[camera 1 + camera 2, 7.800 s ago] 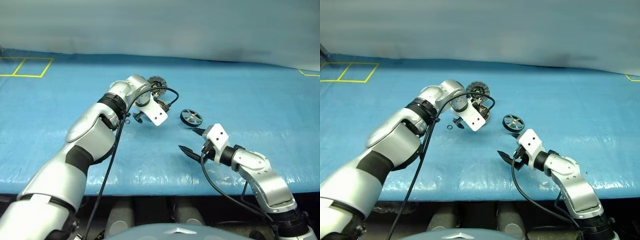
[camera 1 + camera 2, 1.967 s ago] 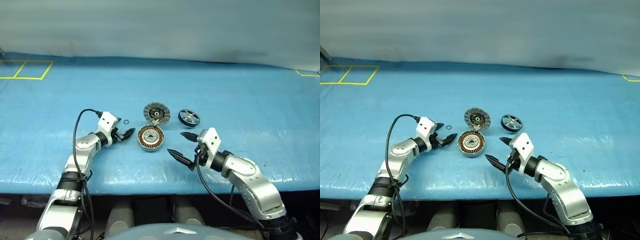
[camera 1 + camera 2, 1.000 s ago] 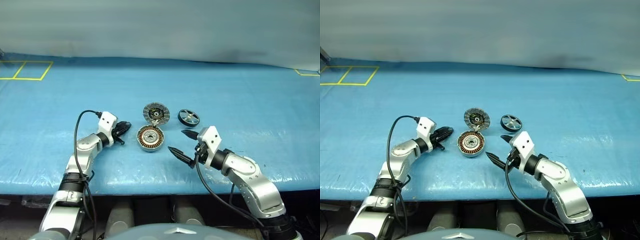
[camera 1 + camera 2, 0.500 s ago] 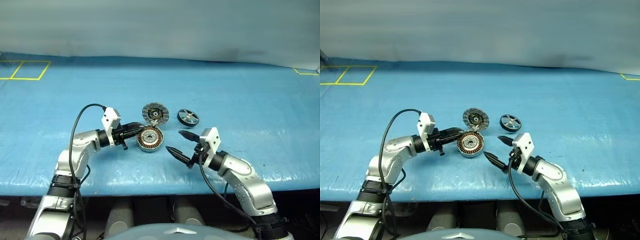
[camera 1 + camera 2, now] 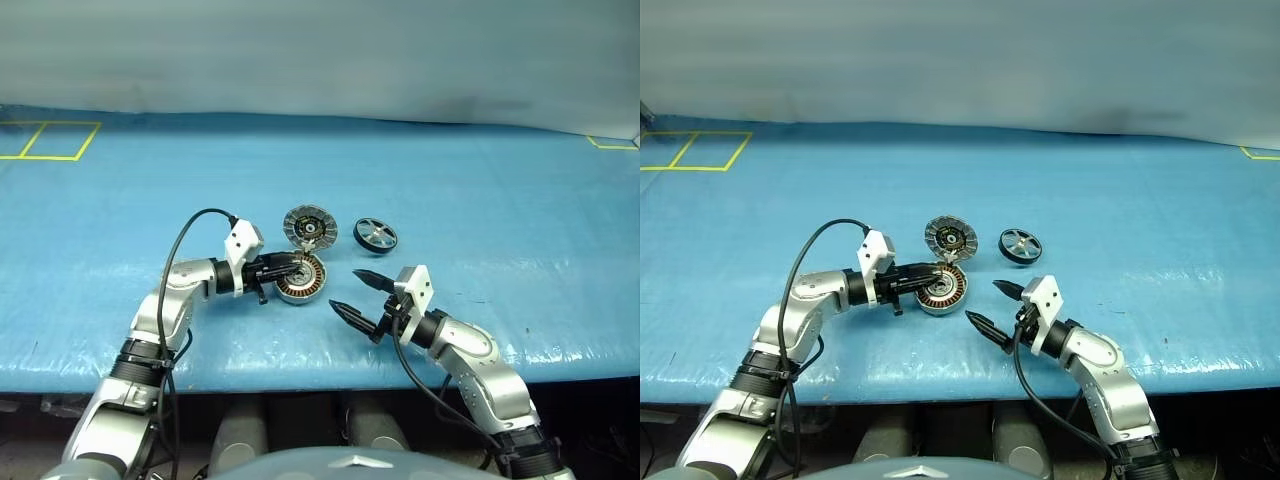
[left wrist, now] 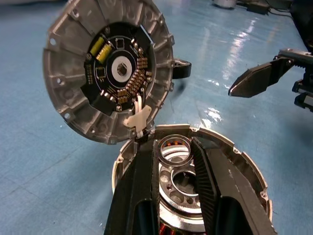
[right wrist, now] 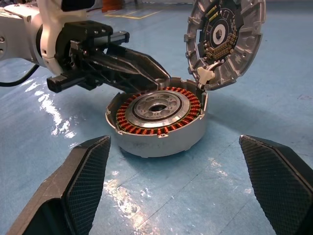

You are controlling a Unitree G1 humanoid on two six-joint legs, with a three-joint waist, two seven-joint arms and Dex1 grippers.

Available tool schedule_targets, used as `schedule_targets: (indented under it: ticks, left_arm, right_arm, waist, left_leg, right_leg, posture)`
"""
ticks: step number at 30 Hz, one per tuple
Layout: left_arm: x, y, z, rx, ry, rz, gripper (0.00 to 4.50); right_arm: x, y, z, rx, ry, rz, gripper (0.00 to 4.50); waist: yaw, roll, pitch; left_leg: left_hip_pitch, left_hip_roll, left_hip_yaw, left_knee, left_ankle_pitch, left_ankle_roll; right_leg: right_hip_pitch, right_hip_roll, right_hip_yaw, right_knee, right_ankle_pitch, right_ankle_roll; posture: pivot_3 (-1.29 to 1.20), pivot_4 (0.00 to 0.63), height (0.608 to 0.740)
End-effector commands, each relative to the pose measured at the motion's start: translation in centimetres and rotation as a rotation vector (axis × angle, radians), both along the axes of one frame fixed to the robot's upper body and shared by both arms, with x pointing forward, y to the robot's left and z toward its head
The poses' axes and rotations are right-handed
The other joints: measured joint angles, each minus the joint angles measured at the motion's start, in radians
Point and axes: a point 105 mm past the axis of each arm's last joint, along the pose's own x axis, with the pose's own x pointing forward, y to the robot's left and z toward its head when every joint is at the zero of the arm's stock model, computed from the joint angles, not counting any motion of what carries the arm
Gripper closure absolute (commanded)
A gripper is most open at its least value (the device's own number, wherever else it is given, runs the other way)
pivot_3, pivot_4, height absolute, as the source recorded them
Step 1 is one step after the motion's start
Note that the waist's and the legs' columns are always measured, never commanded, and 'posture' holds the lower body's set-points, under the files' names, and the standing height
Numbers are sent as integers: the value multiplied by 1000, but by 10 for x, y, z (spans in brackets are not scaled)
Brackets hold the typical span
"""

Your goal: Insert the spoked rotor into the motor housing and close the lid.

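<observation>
The motor housing (image 5: 303, 285), a silver cup with copper windings, lies on the blue table. Its lid (image 5: 310, 224) stands up at the housing's far edge, inner face toward me. The spoked rotor (image 5: 375, 235) lies to the right of the lid, apart from both grippers. My left gripper (image 6: 172, 147) reaches in from the left over the housing's centre (image 6: 188, 181), shut on a small thin ring (image 6: 173, 155). My right gripper (image 5: 345, 290) hovers just right of and nearer than the housing, wide open and empty, its fingers (image 7: 83, 181) pointing at the housing (image 7: 156, 117).
The blue table surface (image 5: 500, 200) spreads wide around the parts, with yellow tape marks (image 5: 50, 140) at the far left. The table's front edge (image 5: 300, 365) runs just below both forearms. A black cable (image 5: 195, 225) loops above the left wrist.
My left gripper has swung right from beside the housing to over its centre, now shut on the ring. The right gripper has sunk slightly and stayed open.
</observation>
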Motion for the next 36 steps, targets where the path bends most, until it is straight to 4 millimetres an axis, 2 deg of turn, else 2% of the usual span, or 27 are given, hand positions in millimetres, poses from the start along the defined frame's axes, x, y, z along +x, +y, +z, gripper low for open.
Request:
schedule_targets:
  ticks: [1,13,24,36]
  left_arm:
    - [4,-4,5,37,-55,-28,3817]
    - [7,-4,-2,65,-50,-34,3817]
    - [6,4,5,32,-52,-14,3817]
    - [2,0,12,-24,-30,-45,3817]
  right_arm:
    - [-1,2,8,8,-36,10,0]
    - [1,0,8,0,-45,-9,0]
    - [3,-2,6,-15,-44,-19,0]
    - [4,-1,5,-20,-40,-15,0]
  waist:
    - [0,0,0]
    - [0,0,0]
    - [0,0,0]
    - [0,0,0]
  left_leg:
    - [0,0,0,0,0,0]
    - [0,0,0,0,0,0]
    - [0,0,0,0,0,0]
    - [0,0,0,0,0,0]
  right_leg:
    - [0,0,0,0,0,0]
    - [0,0,0,0,0,0]
    - [0,0,0,0,0,0]
    - [0,0,0,0,0,0]
  posture:
    - [0,150,740]
    - [0,150,740]
    - [0,150,740]
    - [0,150,740]
